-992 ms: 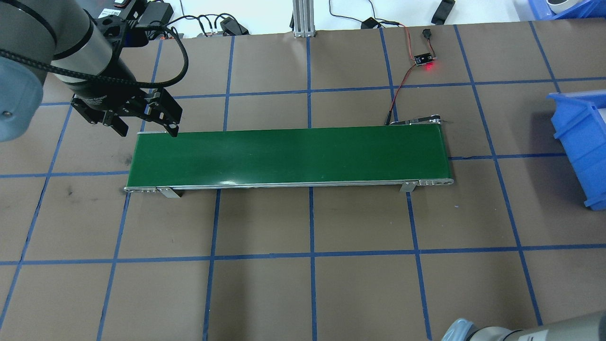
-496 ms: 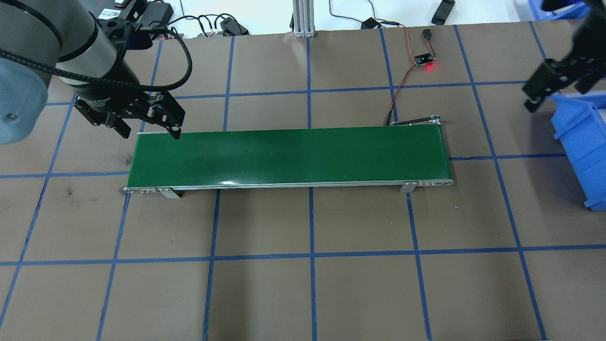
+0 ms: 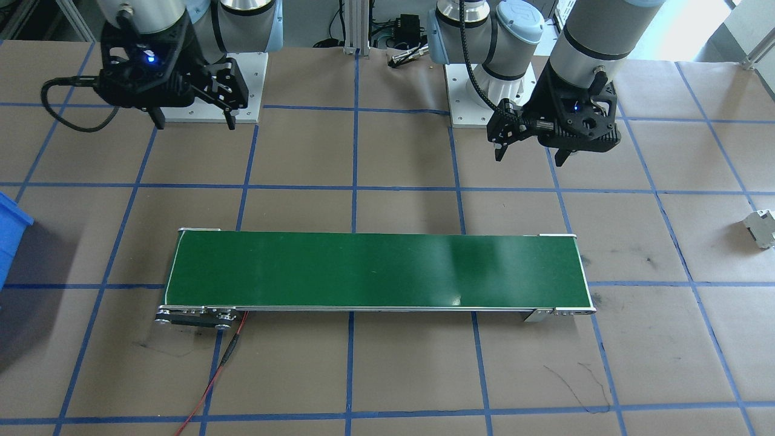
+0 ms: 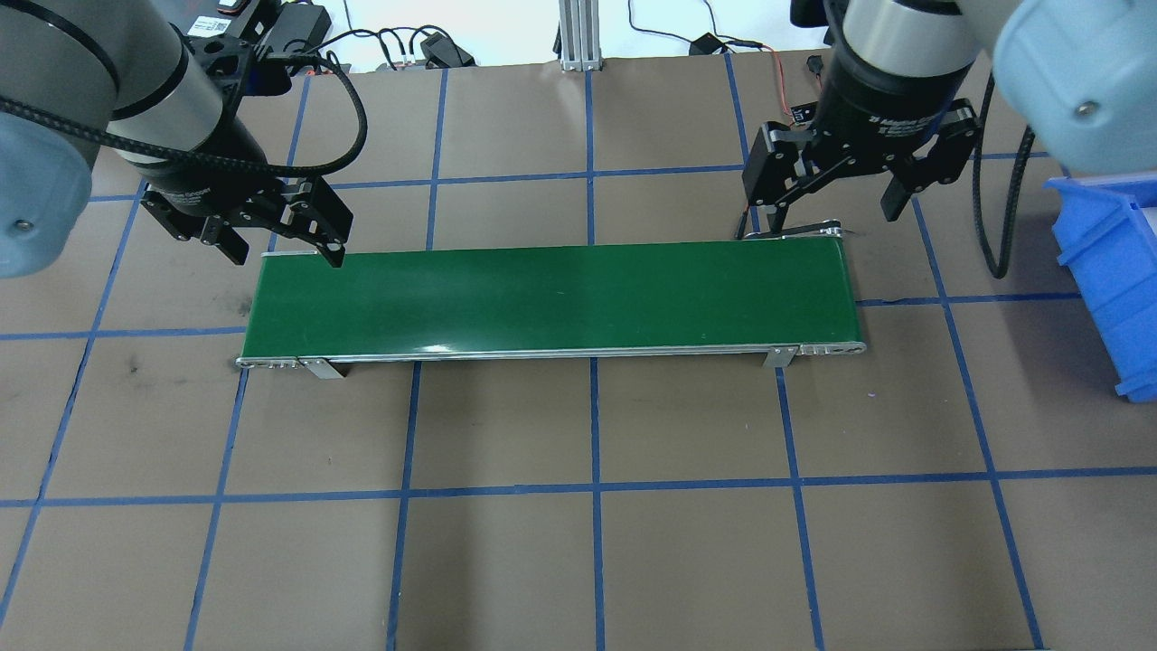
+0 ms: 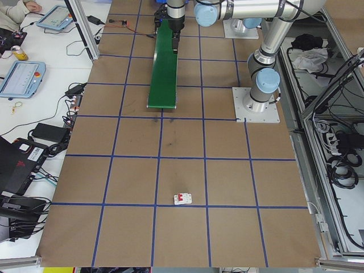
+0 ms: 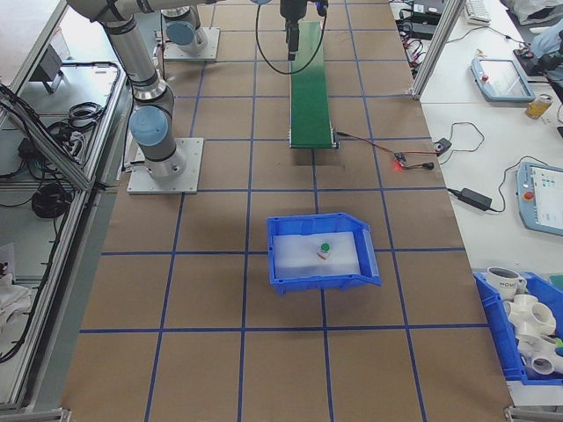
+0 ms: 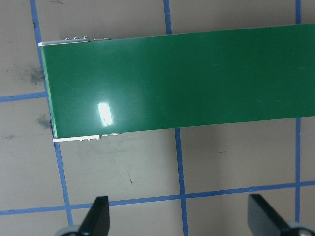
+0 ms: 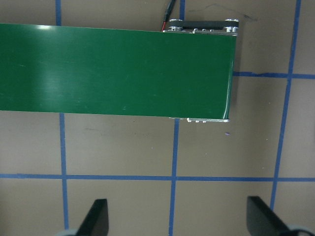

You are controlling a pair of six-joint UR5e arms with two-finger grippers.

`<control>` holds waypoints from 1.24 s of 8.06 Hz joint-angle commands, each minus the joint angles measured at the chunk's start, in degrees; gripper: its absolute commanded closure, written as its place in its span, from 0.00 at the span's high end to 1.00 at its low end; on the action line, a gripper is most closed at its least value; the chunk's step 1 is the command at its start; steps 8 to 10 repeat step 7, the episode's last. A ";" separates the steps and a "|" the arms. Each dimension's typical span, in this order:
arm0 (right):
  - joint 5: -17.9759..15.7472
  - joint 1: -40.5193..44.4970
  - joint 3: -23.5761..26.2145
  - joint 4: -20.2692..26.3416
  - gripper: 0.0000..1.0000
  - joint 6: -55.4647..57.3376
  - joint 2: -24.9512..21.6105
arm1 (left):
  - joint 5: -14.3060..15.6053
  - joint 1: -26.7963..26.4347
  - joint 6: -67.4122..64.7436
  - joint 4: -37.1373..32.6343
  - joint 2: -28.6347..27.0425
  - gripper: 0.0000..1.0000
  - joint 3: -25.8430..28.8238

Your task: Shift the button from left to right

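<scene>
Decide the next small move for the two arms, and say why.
Probably just a small retreat: the green-capped push-button already lies in the blue plastic bin on the robot's right, the long green conveyor belt is bare, and the left pincer and right pincer hang open, empty.

Right hand (image 4: 842, 206) has swung in from worktop's right edge near blue bin (image 4: 1107, 271); I now see it over far right end of conveyor belt (image 4: 551, 294), fingers spread, nothing between them. One second back I saw only its elbow at bottom right corner; half second back hand was just entering at upper right. Its arm now covers small board with red light. Left hand (image 4: 282, 246) crept slightly rightward.
</scene>
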 commanded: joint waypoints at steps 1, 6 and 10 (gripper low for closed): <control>0.55 2.14 0.18 0.21 1.00 4.20 0.12 | -0.02 -0.09 0.01 -0.02 0.03 1.00 0.15; 0.55 2.14 0.35 -0.32 1.00 4.11 0.12 | 0.07 -0.09 0.01 -0.02 -0.06 1.00 0.16; 0.28 2.06 0.35 -0.41 1.00 4.11 0.21 | 0.16 -0.09 0.01 -0.02 -0.06 1.00 0.33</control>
